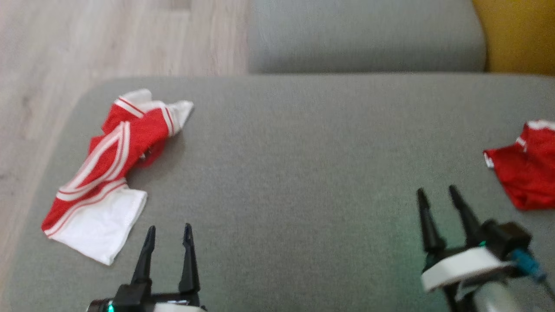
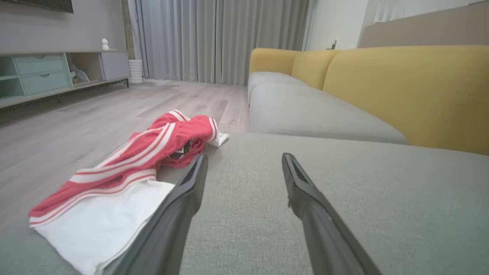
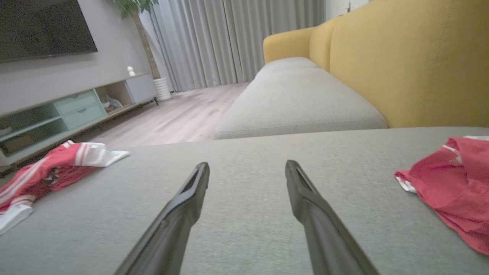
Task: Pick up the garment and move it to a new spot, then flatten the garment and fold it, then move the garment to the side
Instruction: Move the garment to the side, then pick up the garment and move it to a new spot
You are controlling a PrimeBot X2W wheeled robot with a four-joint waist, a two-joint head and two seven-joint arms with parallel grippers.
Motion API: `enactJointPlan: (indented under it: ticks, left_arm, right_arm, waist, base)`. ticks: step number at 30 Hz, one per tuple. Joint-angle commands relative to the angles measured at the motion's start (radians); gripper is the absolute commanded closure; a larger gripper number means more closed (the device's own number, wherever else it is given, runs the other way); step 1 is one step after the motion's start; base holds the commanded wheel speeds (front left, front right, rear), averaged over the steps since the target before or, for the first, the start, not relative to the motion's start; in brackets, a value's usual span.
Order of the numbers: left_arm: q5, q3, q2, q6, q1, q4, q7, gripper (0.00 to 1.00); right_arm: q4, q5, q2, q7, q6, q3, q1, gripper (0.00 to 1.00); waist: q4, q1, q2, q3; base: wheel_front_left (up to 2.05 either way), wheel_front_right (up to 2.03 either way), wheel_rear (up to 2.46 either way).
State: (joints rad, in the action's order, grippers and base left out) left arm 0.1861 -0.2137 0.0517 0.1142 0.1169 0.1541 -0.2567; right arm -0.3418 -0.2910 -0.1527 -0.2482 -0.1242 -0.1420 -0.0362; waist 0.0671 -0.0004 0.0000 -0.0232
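Currently both arms are low over the grey cushion (image 1: 303,173), with nothing held.

Left gripper (image 1: 169,226): fingers spread wide and empty, tips pointing away from the robot. It sits just beside the near white end of the red-and-white striped garment (image 1: 108,169). In the left wrist view the left-hand finger overlaps the white panel's edge; I cannot tell whether they touch.

Right gripper (image 1: 436,189): fingers likewise spread apart and empty, over bare cushion. It is near the plain red garment (image 1: 527,167) but clear of it.

Striped garment: on the cushion's left side, close to the edge by the wood floor (image 1: 86,43). It is crumpled, not flat. The white panel lies nearest the robot, the red body with white stripes runs away from it, and a bunched red-and-white end is farthest out. A small dark patch shows among the folds mid-length; what it is cannot be made out.

Red garment: at the cushion's right side, rumpled, with white trim at its far edge. The head view cuts it off on the right.

The two garments are well apart, with open grey fabric between them. Beyond the cushion are a second grey seat (image 1: 364,39) and a yellow backrest (image 1: 516,34).
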Motion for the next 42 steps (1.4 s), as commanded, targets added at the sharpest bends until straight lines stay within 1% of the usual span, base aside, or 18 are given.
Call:
enactJointPlan:
  ticks: [1, 5, 8, 12, 18, 21, 23, 26, 32, 33, 38, 42]
  left_arm:
    - [-0.007, 0.043, -0.001, 0.003, -0.026, -0.037, -0.005, 0.00]
    - [-0.018, 0.069, -0.001, 0.003, 0.014, -0.047, -0.005, 0.00]
    - [-0.021, 0.076, -0.001, 0.002, 0.038, -0.052, -0.005, 0.00]
    - [-0.026, 0.078, -0.001, -0.002, 0.053, -0.052, -0.005, 0.00]
    - [-0.031, 0.074, -0.001, -0.006, 0.056, -0.052, -0.005, 0.00]
    - [-0.034, 0.071, -0.001, -0.010, 0.054, -0.050, -0.005, 0.00]
    - [-0.038, 0.070, -0.001, -0.011, 0.046, -0.050, -0.005, 0.00]
    - [-0.047, 0.071, -0.001, -0.015, 0.031, -0.052, -0.005, 0.00]
    - [-0.080, 0.101, -0.001, -0.025, 0.047, -0.054, -0.005, 0.00]
    - [-0.080, 0.113, -0.001, -0.022, 0.052, -0.061, -0.005, 0.00]
    - [-0.061, 0.171, -0.001, 0.002, 0.065, -0.113, -0.005, 0.00]
    - [-0.048, 0.204, -0.001, 0.015, 0.068, -0.141, -0.005, 0.00]
  right_arm:
    - [0.040, 0.015, 0.001, -0.013, -0.007, -0.016, -0.014, 0.00]
    - [0.113, 0.062, 0.058, -0.013, -0.007, -0.007, 0.081, 0.00]
    - [0.142, 0.082, 0.080, -0.013, -0.007, 0.006, 0.129, 0.00]
    - [0.154, 0.101, 0.091, -0.013, -0.007, 0.011, 0.166, 0.00]
    - [0.157, 0.110, 0.097, -0.013, -0.007, 0.025, 0.178, 0.00]
    - [0.157, 0.111, 0.099, -0.013, -0.007, 0.038, 0.182, 0.00]
    - [0.159, 0.112, 0.100, -0.013, -0.007, 0.047, 0.186, 0.00]
    - [0.153, 0.107, 0.101, -0.013, -0.007, 0.048, 0.190, 0.00]
    - [0.148, 0.097, 0.102, -0.014, -0.007, 0.045, 0.189, 0.00]
    - [0.149, 0.097, 0.102, -0.014, -0.007, 0.039, 0.180, 0.00]
    - [0.133, 0.109, 0.095, -0.014, -0.007, 0.001, 0.097, 0.00]
    - [0.118, 0.108, 0.077, -0.014, -0.007, -0.022, 0.064, 0.00]
  waist:
    - [0.020, 0.0004, 0.0000, -0.068]
    - [0.018, 0.0004, 0.0000, -0.105]
    - [0.016, 0.0004, 0.0000, -0.124]
    - [0.018, 0.0004, 0.0000, -0.133]
    - [0.020, 0.0004, 0.0000, -0.135]
    - [0.033, 0.0004, 0.0000, -0.133]
    - [0.057, 0.0004, 0.0000, -0.128]
    - [0.120, 0.0004, 0.0000, -0.125]
    - [0.299, 0.0004, 0.0000, -0.127]
    - [0.321, 0.0004, 0.0000, -0.115]
    - [0.390, 0.0004, 0.0000, -0.048]
    - [0.413, 0.0004, 0.0000, -0.022]
  base:
    - [0.00, 0.00, 0.00]
    - [0.00, 0.00, 0.00]
    - [0.00, 0.00, 0.00]
    - [0.00, 0.00, 0.00]
    - [0.00, 0.00, 0.00]
    - [0.00, 0.00, 0.00]
    - [0.00, 0.00, 0.00]
    - [0.00, 0.00, 0.00]
    - [0.00, 0.00, 0.00]
    - [0.00, 0.00, 0.00]
    - [0.00, 0.00, 0.00]
    - [0.00, 0.00, 0.00]
